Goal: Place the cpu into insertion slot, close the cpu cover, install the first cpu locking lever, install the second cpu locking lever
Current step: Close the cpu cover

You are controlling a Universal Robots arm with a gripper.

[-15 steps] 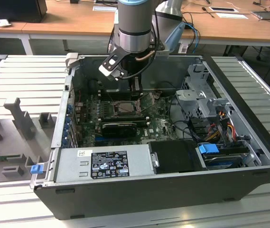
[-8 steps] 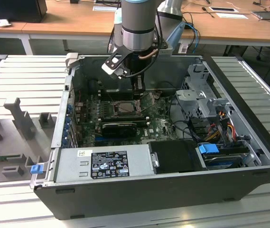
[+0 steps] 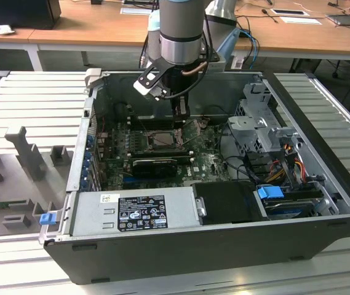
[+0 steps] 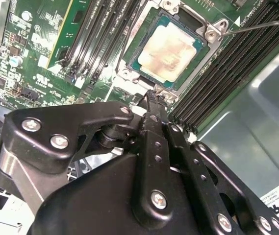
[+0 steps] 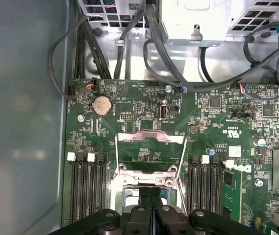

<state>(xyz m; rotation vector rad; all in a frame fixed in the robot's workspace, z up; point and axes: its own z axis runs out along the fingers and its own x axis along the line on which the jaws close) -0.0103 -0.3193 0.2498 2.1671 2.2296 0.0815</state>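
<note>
The pincer (image 4: 152, 94), closed tight on nothing, hangs at the edge of the insertion slot (image 4: 212, 34). The cpu (image 4: 171, 51) sits flat inside that slot (pale top showing). Beyond the slot, the cpu cover (image 5: 151, 137) stands swung open.

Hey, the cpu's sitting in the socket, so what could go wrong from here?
1. The gripper, jaws shut, has its tip right at the rim of the insertion slot beside the cpu; a slip might scrape the chip.
2. The cpu cover is folded open, so the seated chip is unclamped and a knock could shift it.
</note>
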